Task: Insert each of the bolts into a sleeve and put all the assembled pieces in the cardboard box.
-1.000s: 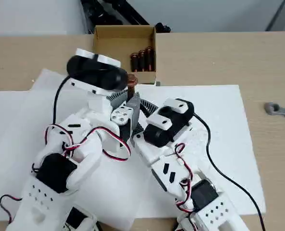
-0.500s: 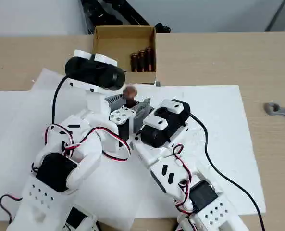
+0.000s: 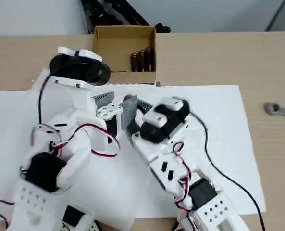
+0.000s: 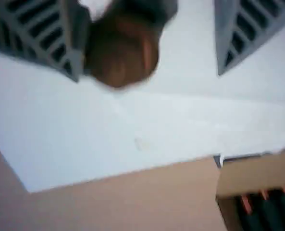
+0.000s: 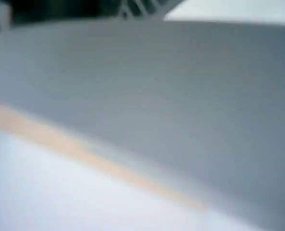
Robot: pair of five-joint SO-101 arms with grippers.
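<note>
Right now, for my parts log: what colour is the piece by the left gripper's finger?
Brown, coppery. The piece shows best in the left wrist view.

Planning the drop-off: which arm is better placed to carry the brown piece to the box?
Probably right: it holds the brown piece, while the left gripper's jaws are open.

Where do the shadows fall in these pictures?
High view: faint, soft-edged shadows on the white paper. Left wrist view: the inside of the cardboard box is dark. Right wrist view: the broad grey band is the left gripper's finger, not shadow.
</note>
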